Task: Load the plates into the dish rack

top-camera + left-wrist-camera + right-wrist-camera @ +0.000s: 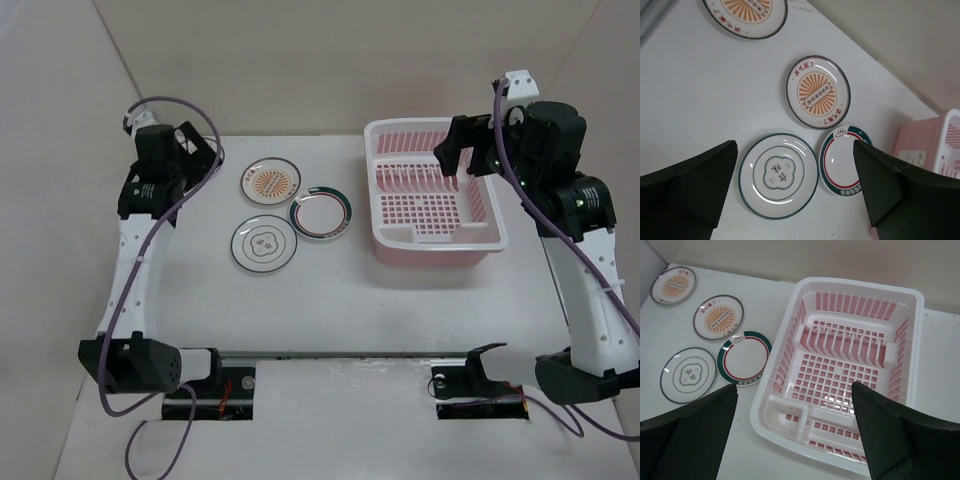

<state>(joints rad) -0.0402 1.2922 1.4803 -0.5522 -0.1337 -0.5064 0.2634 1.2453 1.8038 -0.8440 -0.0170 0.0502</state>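
Nearest the arm bases the desk (330, 310) lay bare, and then came the plates: all four flat on it, none loaded, so this job stood right at the starting line. First up was the thin-ringed plate (262, 243), closest to the near edge. Just beyond it and to the right sat the green-rimmed plate (321, 212), the two rims very close, though whether they touched was hard to call from these views. Further back lay the sunburst plate (270, 182), and past that a second sunburst plate (673, 285). The wrist cameras showed that one plainly while the overhead view did not, likely because the left arm covered it. The left claw (794, 143) hung above the group, fingers spread wide, gripping nothing. Over to the right, the dish rack (435, 190) stood on the desk beside the plates, its tines bare and not one plate inside. The right claw (794, 385) hovered over it, likewise spread wide and empty. Everything was left to do: four pick-ups and four slots to fill.
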